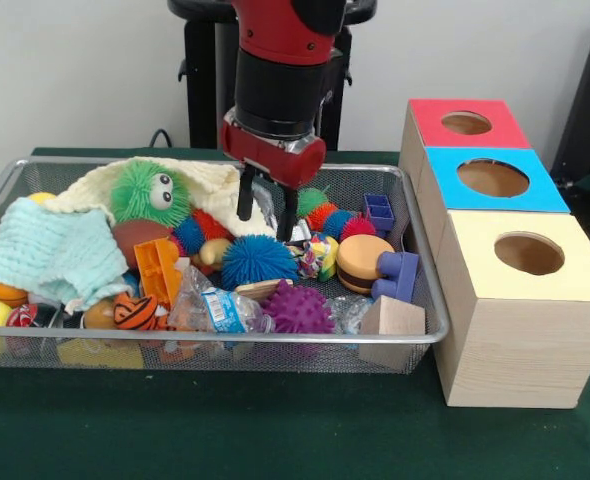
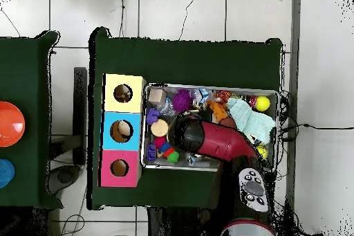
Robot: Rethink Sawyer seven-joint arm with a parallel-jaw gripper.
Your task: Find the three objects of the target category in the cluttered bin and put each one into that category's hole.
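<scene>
1. A red and black robot arm reaches down from above into a long wire-mesh bin that stands on a dark green table.
2. The gripper hangs over the back middle of the bin, its two dark fingers spread a moderate way apart and pointing down. Nothing is held between them.
3. Just beside the fingers lie a cream knitted cloth and a fuzzy green toy with big eyes.
4. One confetti-patterned lump, whitish with red, yellow and blue patches, sits near the middle of the bin, between a blue spiky ball and a toy burger. It lies a little to the right of and nearer the camera than the gripper, and is not touched.
5. I cannot make out other lumps of that kind in the clutter.
6. Nearer the front rim lie a purple spiky ball, a clear wrapper with a blue label and a pale wooden block.
7. A mint green cloth covers the left end.
8. Three wooden boxes stand in a row just right of the bin. The nearest has a yellow top with a round hole; behind it come a blue-topped box and a red-topped box.
9. From overhead, the arm's body covers the middle of the bin, and the yellow-topped hole is at the row's upper end.
</scene>
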